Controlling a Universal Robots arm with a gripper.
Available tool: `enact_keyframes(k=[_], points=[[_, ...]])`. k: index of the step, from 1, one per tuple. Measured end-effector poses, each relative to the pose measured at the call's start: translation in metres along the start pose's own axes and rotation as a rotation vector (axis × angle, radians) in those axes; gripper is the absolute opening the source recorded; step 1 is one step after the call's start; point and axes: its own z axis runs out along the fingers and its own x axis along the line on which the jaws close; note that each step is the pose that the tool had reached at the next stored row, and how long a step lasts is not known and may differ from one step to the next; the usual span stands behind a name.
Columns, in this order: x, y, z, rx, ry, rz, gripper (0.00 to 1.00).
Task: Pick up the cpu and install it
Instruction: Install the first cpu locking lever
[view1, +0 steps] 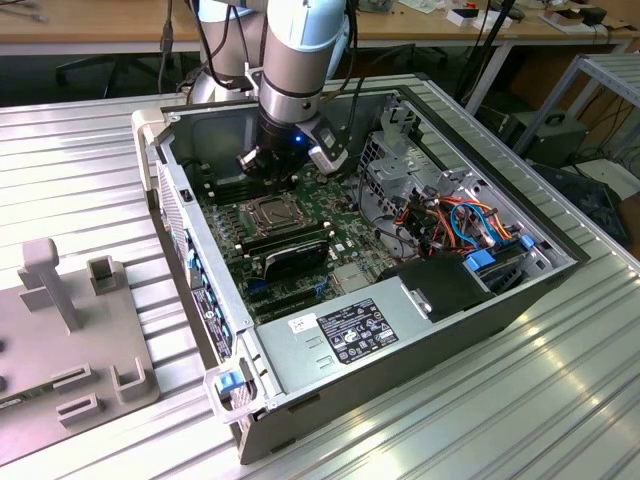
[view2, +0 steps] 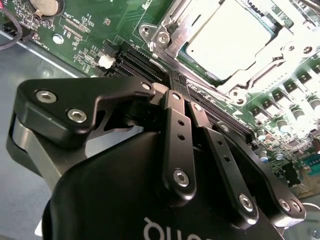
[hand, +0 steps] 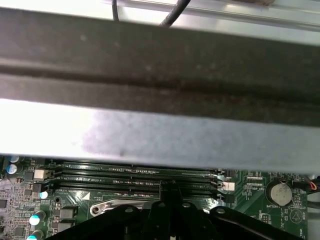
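The cpu (view2: 227, 42) lies flat in its socket (view2: 280, 37) on the motherboard (view2: 80, 30), inside the open computer case (view1: 420, 330) on the bench (view1: 80, 150). In the second wrist view the tool (view2: 179, 80) has its fingers (view2: 175, 107) pressed together on nothing, tips over the memory slots (view2: 137, 62) just beside the socket (the chip sits one step across from them).

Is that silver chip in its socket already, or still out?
In. The cpu lies flat inside the socket's metal frame; the shut gripper holds nothing.
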Motion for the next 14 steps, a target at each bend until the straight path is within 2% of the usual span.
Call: enact_keyframes(k=[14], points=[[-0.0011, -0.0004, 0.0011, 0.0005, 0.0001, 0.000, 0.11]])
